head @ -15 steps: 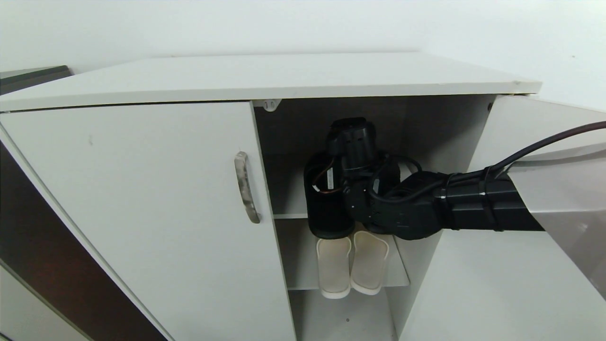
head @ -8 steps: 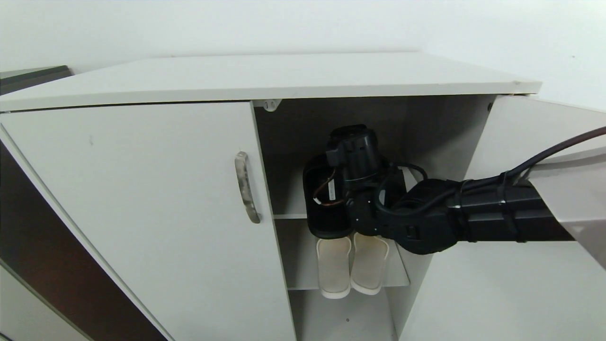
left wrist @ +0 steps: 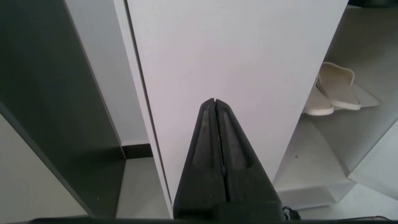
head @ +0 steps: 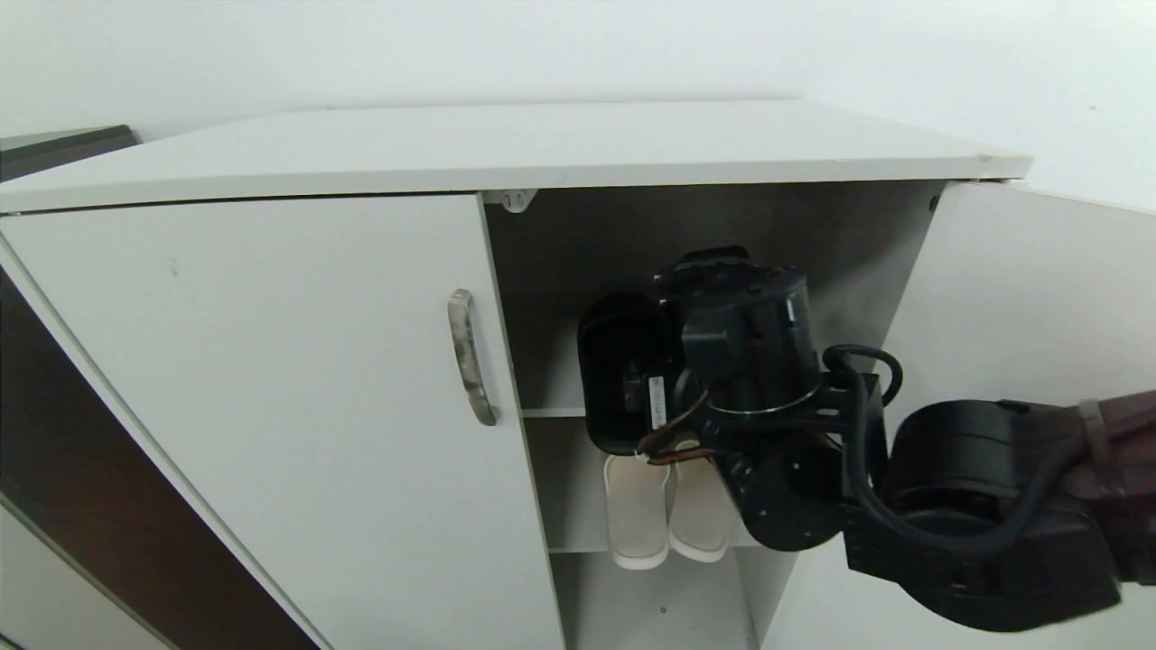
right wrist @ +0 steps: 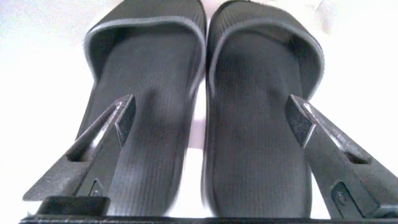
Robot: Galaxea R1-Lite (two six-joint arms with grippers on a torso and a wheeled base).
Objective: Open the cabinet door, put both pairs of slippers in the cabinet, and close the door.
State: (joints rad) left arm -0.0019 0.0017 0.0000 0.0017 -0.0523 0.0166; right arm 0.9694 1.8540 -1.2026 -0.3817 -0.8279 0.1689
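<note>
1. The cabinet (head: 506, 144) spans the frame's middle. Its left door (head: 271, 406) is closed and its right door (head: 1020, 298) stands open at the right edge.
2. Black slippers (head: 619, 361) sit on the upper shelf, centre frame.
3. White slippers (head: 637, 515) lie on the shelf below, heels overhanging its edge.
4. The right gripper (right wrist: 210, 102) is spread wide, its fingers flanking the black pair.
5. The left gripper (left wrist: 214, 102) is empty with its fingers pressed together, facing the left door.

No legible text, numbers or signs in any view. One small white tag (head: 657, 403) sits on the housing of the right gripper, in front of the cabinet (head: 506, 149) opening. Its print is too small to read.
</note>
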